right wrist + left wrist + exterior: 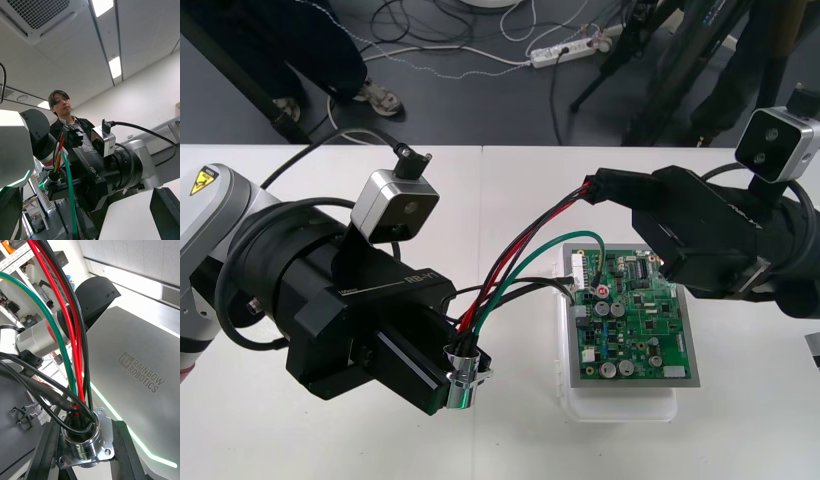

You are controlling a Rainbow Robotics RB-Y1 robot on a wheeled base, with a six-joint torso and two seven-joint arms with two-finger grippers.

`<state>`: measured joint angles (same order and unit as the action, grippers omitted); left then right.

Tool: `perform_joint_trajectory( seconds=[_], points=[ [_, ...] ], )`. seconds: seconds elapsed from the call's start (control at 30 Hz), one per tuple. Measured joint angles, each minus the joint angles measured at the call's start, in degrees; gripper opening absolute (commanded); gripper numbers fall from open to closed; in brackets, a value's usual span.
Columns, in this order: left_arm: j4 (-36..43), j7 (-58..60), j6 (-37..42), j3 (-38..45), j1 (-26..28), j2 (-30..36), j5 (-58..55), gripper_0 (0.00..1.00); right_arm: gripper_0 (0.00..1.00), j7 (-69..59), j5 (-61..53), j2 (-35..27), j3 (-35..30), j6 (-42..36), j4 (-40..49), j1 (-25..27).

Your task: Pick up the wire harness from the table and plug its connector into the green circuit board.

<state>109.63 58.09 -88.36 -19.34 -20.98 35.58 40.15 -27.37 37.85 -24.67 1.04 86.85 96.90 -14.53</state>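
Running diagonally, harness (76, 352): socket (465, 368) pinched by left pincer (463, 385), plug (586, 190) free near open right pincer (596, 190).

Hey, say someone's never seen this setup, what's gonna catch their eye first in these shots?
The wire harness is held by the left arm only, its red, black and green wires arching past the green circuit board's left side. The left gripper, left of the board, has its jaws shut on the metal socket; the right gripper is open near the other end beyond the board's far edge.

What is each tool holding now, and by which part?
Left tool: the harness, by its metal socket. Right tool: nothing.
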Motion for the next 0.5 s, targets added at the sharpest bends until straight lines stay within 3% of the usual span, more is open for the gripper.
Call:
perform_joint_trajectory(
  seconds=[0.5],
  points=[
    [-0.01, 0.12, 0.0, 0.0, -0.01, 0.0, -0.04, 0.0, 1.0, -1.44, -4.62, 0.18, 3.21, -0.01, -2.35, -5.09]
  ],
)
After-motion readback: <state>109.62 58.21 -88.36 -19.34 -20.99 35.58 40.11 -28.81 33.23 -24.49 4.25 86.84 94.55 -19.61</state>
